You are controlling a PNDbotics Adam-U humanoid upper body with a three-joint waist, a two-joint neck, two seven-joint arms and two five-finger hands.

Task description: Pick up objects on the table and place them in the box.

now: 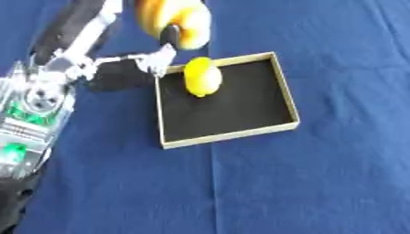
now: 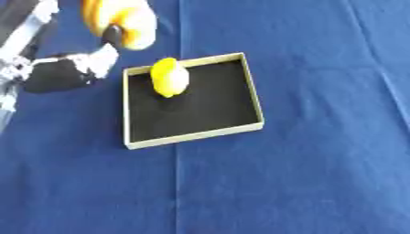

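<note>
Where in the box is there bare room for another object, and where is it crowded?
The box floor is bare along its near and right walls. The far-left corner is crowded: a lemon sits there, with the left hand and an orange object just beyond it. The cloth in front and to the right is bare.

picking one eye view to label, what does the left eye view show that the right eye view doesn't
Only the left eye view shows the left arm's silver forearm with green lights. Only the right eye view shows more bare blue tablecloth to the right of the box. Both share the box, a yellow lemon-like fruit inside it, the left hand at its corner, and an orange-yellow object above.
</note>
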